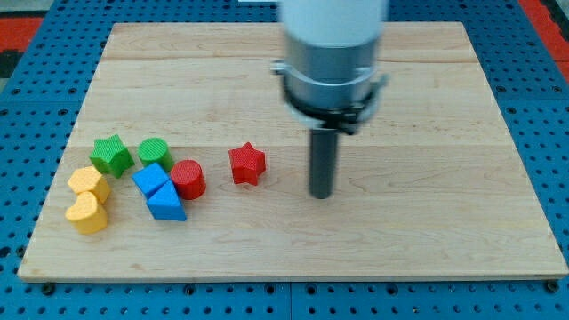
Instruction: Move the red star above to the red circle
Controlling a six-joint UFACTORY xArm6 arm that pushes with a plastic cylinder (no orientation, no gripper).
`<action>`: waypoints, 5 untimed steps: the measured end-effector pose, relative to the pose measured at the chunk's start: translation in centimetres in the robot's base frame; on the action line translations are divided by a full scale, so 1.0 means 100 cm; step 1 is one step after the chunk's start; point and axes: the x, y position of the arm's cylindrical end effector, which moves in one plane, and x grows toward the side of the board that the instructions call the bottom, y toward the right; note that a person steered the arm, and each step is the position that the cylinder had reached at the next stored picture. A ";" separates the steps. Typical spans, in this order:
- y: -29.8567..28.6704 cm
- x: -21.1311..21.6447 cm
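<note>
The red star [246, 164] lies on the wooden board left of centre. The red circle [188, 179] stands to its left and slightly lower, a small gap apart from it. My tip [321, 194] rests on the board to the right of the red star, a clear gap away and a little lower than it. The rod hangs from the arm's grey body at the view's top.
A cluster sits at the view's left: a green star [112, 154], a green circle [154, 152], a blue cube [150, 179], a blue triangle [166, 203] touching the red circle, a yellow hexagon [88, 183] and a yellow heart [87, 213]. The board's bottom edge [284, 276] is near.
</note>
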 end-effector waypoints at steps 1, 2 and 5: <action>-0.079 -0.017; -0.143 -0.021; -0.068 -0.033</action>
